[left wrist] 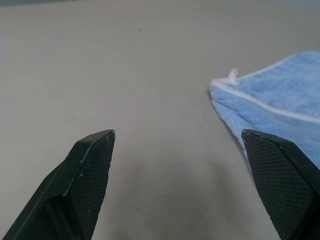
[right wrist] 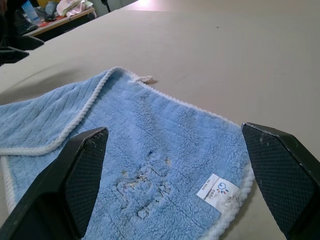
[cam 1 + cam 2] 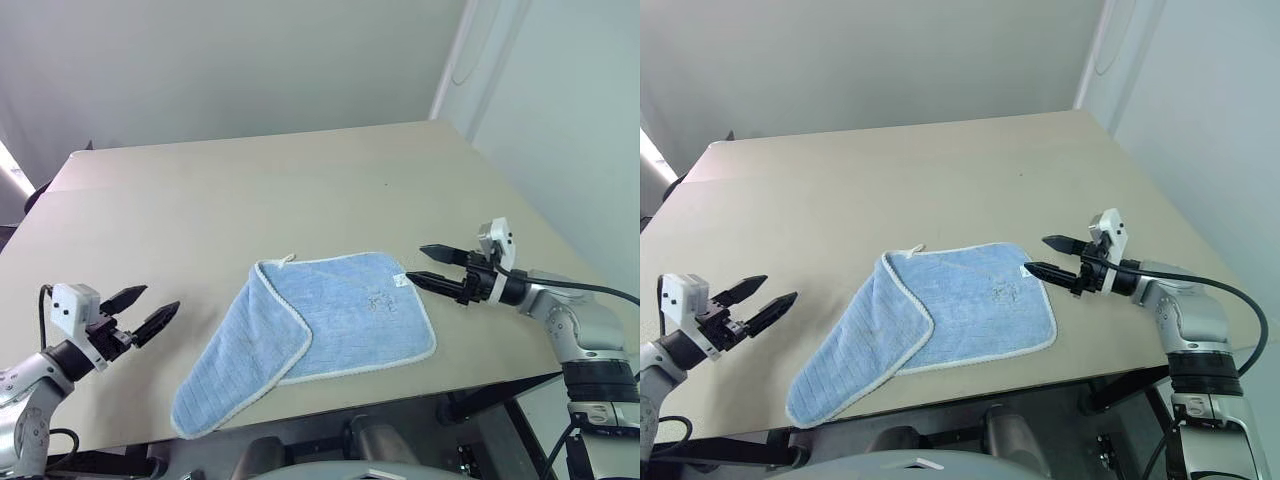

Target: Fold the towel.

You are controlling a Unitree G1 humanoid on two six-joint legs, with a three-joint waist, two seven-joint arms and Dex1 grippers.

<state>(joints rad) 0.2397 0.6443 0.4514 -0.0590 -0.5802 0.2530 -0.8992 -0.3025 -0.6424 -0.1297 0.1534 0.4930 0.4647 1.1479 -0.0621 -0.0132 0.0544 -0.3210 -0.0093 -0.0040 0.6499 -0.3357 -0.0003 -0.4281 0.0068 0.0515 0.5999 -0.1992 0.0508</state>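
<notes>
Already the towel [image 3: 320, 330] lies on the table [image 3: 250, 190] near the front edge, part folded: its left side is turned over the middle along a slanted line, so the flap runs askew and one corner [image 3: 190, 425] reaches toward the table's lip. The left gripper [image 3: 140, 313] hovers well apart from the cloth on its left, jaws spread wide and holding nothing. The right gripper [image 3: 425, 267] sits just beside the towel's far right corner, where the white tag [image 2: 216, 190] is sewn, also spread wide and empty.

Trouble could come from that crooked flap. If the right gripper pinches only the tag or the white edging [image 3: 425, 320], the cloth may slip free as it lifts. Dragging the corner across could also pull the whole towel along, pushing the low corner off the table. A second fold laid over a skewed first one would likely leave uneven edges.

How much of the towel lies beneath the flap cannot be seen. The right fingertips do not touch the cloth. The small loop [image 3: 288, 259] shows at the back edge.
</notes>
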